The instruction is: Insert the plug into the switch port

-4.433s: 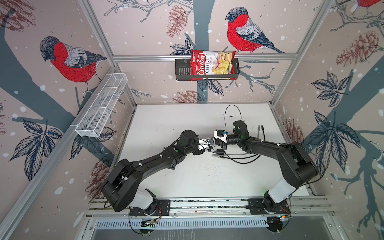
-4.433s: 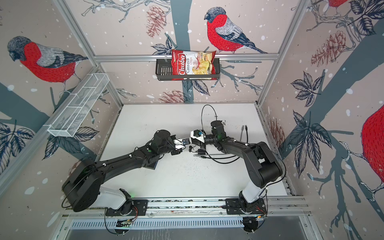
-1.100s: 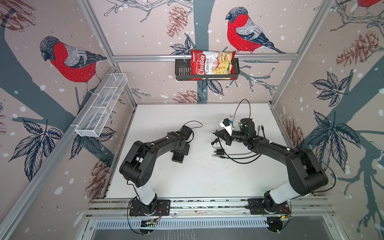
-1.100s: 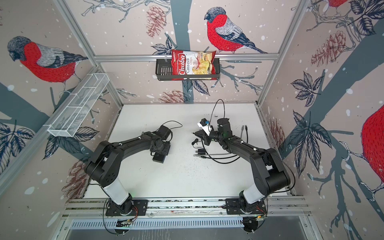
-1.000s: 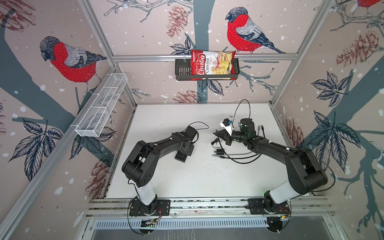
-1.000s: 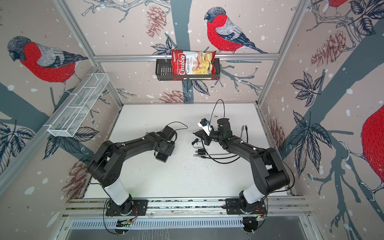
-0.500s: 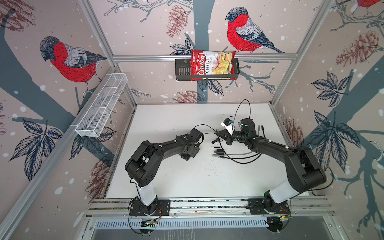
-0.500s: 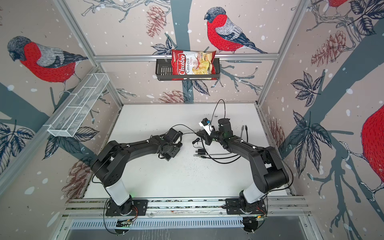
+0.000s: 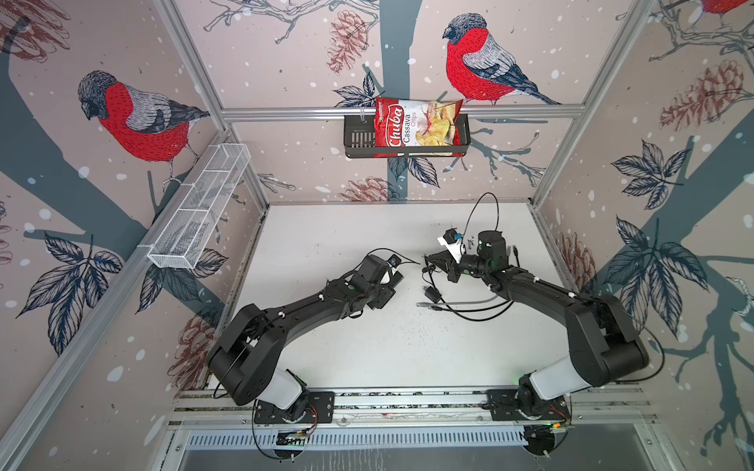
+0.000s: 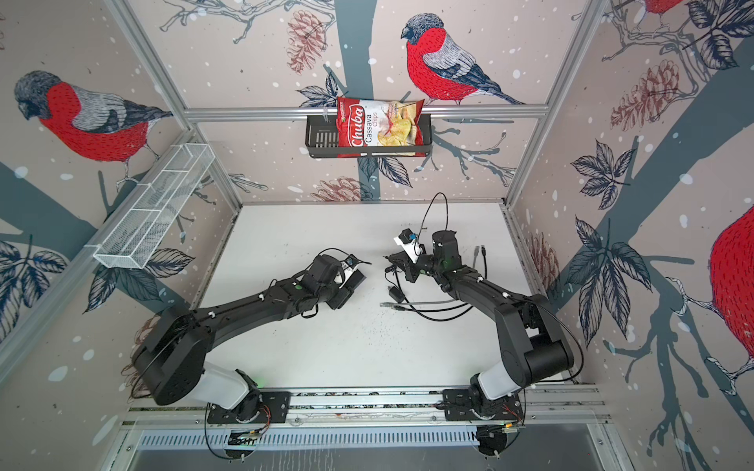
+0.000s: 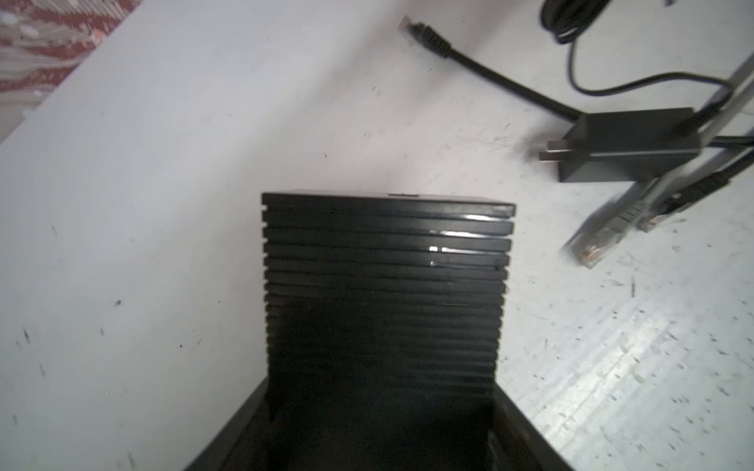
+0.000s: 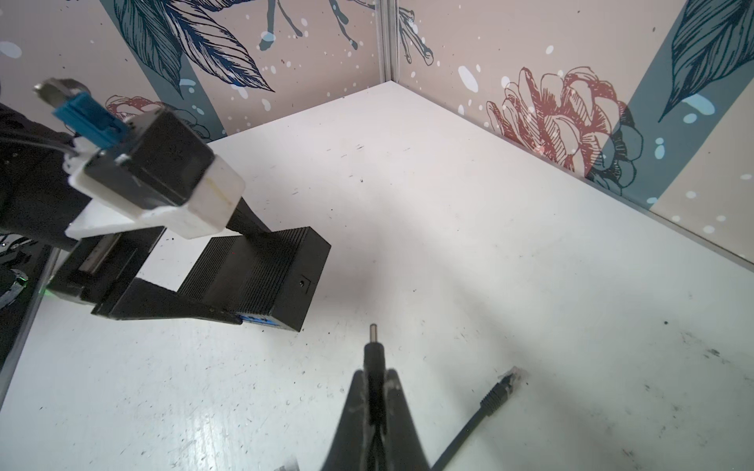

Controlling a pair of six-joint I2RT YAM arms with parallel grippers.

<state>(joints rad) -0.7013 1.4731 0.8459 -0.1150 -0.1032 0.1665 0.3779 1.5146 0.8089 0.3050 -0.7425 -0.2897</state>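
Your L gripper (image 12: 253,281) clamps switch (image 11: 383,285), R gripper (image 12: 375,374) pinches plug (image 12: 373,346); plug apart from port (image 12: 304,282). Align + push-in yet to do.

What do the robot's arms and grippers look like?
The left arm and right arm are matte black jointed segments with white base links, white cable ties and thin black cables. The left gripper and right gripper have flat, tapered black fingers.
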